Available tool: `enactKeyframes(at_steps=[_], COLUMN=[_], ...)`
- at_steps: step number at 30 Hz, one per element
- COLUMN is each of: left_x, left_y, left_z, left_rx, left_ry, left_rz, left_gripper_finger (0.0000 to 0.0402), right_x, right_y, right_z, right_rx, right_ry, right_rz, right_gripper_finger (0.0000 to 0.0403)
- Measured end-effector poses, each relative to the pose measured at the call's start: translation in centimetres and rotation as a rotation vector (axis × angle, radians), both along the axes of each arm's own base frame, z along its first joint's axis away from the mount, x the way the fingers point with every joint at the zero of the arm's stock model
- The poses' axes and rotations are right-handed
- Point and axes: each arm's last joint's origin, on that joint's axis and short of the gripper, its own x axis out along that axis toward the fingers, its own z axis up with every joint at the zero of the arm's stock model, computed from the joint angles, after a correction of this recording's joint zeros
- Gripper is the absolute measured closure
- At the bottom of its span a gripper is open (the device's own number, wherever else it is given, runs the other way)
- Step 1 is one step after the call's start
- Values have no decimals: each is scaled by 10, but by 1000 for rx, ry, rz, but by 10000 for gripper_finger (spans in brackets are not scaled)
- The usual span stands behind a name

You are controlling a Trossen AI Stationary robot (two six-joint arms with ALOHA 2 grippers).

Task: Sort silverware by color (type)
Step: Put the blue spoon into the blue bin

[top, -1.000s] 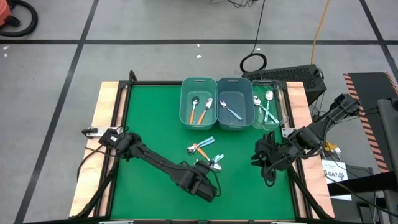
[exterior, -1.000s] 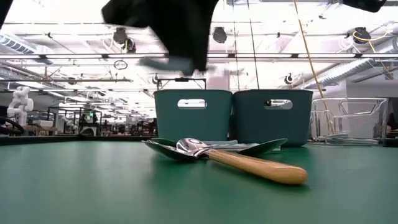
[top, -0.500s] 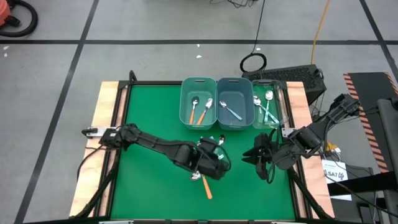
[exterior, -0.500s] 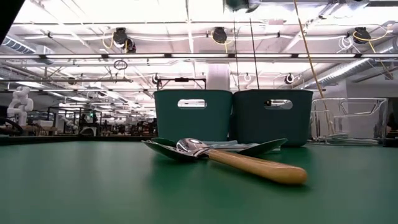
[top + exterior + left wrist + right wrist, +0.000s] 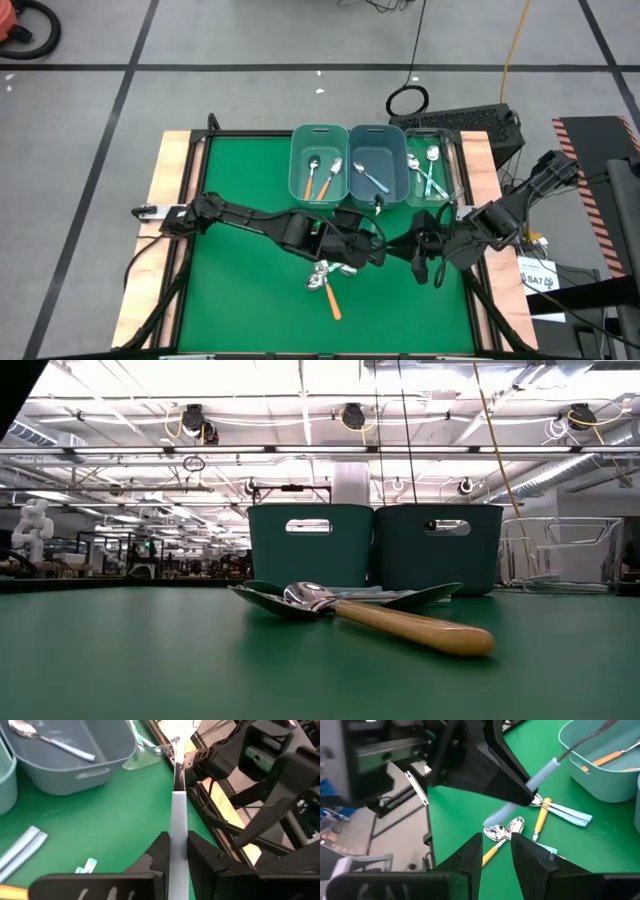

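My left gripper hangs over the table's middle, shut on a spoon with a light-blue handle; its bowl points toward the middle bin. My right gripper waits just right of it, open and with nothing between its fingers. Several more spoons lie flat on the green mat, two with orange handles. The left bin holds two orange-handled spoons, the middle bin a light-blue one, and the clear bin teal-green ones. My left gripper pinches the spoon's light-blue handle between its two fingers. The fingers slant down and toward the far right. The handle runs lengthwise between them, with the neck and bowl sticking out ahead. The spoon is lifted clear of the mat.
The three bins stand side by side along the mat's far edge. Wooden borders run down the table's left and right sides. Bare green mat lies left of and in front of the loose spoons.
My left gripper has risen from the loose spoons and swung toward the far right, toward the middle bin, tipping from steeply down to a shallower slant. It carries the light-blue spoon, now lifted clear. My right gripper has turned a little in place.
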Motion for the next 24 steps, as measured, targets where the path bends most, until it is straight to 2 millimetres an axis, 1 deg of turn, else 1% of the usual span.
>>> enactKeyframes(at_steps=[4, 7, 12, 17, 21, 24], left_x=[-4, -3, -2, 3, 6, 7], left_y=[3, 7, 8, 6, 10, 15], left_z=[12, 18, 17, 24, 26, 26], left_rx=[14, 32, 52, 74, 103, 128], left_ry=[-47, -84, -73, -144, -159, -150], left_rz=[21, 23, 12, -17, -29, -35], left_gripper_finger=[355, 355, 355, 355, 355, 355], right_x=[-5, -10, -22, -35, -38, -37], right_y=[-6, -12, -26, -41, -51, -55], right_z=[5, 11, 23, 34, 37, 38], right_rx=[18, 37, 67, 92, 102, 119], right_ry=[-24, -50, -134, -205, -231, -226], right_rz=[-10, -22, -115, -193, -252, -248], right_gripper_finger=[305, 305, 305, 305, 305, 304])
